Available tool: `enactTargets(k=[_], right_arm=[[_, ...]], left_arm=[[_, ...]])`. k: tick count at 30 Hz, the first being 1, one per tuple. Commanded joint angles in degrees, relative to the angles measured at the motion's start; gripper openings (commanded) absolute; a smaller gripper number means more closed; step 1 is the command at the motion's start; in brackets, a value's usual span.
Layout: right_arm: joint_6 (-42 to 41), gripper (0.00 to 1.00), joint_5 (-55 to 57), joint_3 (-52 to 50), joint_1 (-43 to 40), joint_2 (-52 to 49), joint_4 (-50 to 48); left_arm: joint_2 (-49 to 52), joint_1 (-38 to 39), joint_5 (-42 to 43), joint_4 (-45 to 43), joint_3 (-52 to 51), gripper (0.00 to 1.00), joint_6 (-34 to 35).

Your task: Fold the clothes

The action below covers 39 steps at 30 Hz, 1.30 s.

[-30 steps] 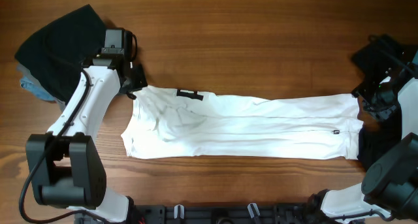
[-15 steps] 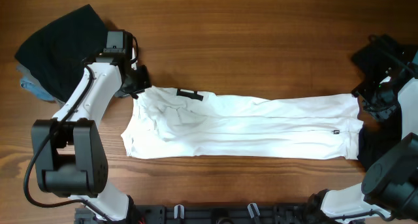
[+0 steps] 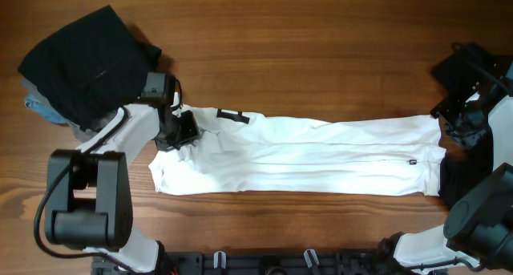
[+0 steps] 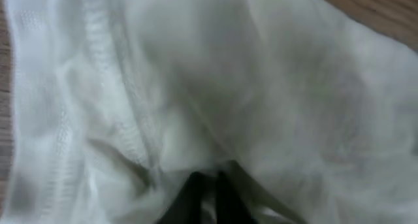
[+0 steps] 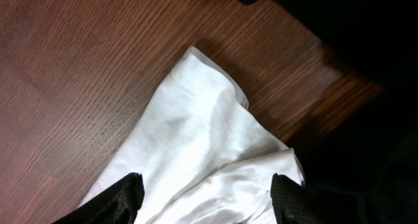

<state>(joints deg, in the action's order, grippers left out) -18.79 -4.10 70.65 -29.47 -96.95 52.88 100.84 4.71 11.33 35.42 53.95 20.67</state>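
Observation:
The white T-shirt (image 3: 321,155) lies folded into a long strip across the table, with a black print patch (image 3: 232,115) near its left end and a small black tag (image 3: 413,162) near its right end. My left gripper (image 3: 180,129) is down on the shirt's left end. In the left wrist view its fingers (image 4: 206,199) are pinched together in white cloth (image 4: 261,87). My right gripper (image 5: 206,204) is open just above the shirt's right end (image 5: 196,139); in the overhead view it is at the table's right edge (image 3: 458,124). A loose black garment (image 3: 80,58) lies at the back left.
A blue-grey cloth (image 3: 36,107) pokes out under the black garment. Dark fabric (image 3: 453,179) lies beside the shirt's right end and fills the right side of the right wrist view (image 5: 366,67). A black rail (image 3: 280,263) runs along the front edge.
My left gripper has moved from beside the shirt's back-left corner down and right onto the shirt's left end. The cloth there has shifted slightly. The right arm has not moved.

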Motion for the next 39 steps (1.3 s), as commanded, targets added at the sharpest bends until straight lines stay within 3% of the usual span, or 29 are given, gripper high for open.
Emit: enactTargets(k=[1, 6, 10, 17, 21, 24, 27, 30, 34, 39], right_arm=[[0.76, 0.67, -0.66, 0.92, -0.17, -0.13, -0.13], [0.79, 0.67, -0.66, 0.92, -0.17, -0.13, -0.07], [0.79, 0.68, -0.66, 0.92, -0.17, -0.13, -0.09], [0.79, 0.68, -0.66, 0.92, -0.17, -0.13, -0.09], [0.79, 0.67, -0.66, 0.92, -0.17, -0.13, 0.07], [0.83, 0.68, -0.66, 0.92, -0.17, -0.13, 0.17], [0.83, 0.68, -0.66, 0.92, -0.17, -0.13, 0.15], [0.81, 0.68, -0.66, 0.92, -0.17, -0.13, 0.11], [0.83, 0.68, -0.63, 0.92, -0.17, -0.13, 0.11], [0.83, 0.68, -0.63, 0.92, -0.17, -0.13, 0.26]], left_arm=[[2.45, -0.74, -1.92, 0.31, -3.10, 0.16, 2.16], [-0.87, -2.97, -2.03, 3.89, 0.72, 0.20, 2.10], [-1.51, -4.61, -1.97, 4.48, 0.83, 0.11, 1.42], [-1.38, -4.63, -5.70, 3.91, 0.28, 0.07, -0.92], [-2.64, -5.88, -3.72, 5.75, 2.54, 0.12, -0.94], [-5.35, -6.38, 1.97, 9.27, 5.60, 0.25, -1.05], [-8.85, -5.18, 9.44, 10.32, 6.16, 0.34, -3.85], [-11.02, -2.54, 12.17, 10.75, 6.16, 0.36, -8.04], [-11.32, 4.13, 12.02, 12.57, 6.03, 0.33, -17.97], [-9.66, 12.85, 5.03, 17.31, 5.95, 0.40, -18.73]])
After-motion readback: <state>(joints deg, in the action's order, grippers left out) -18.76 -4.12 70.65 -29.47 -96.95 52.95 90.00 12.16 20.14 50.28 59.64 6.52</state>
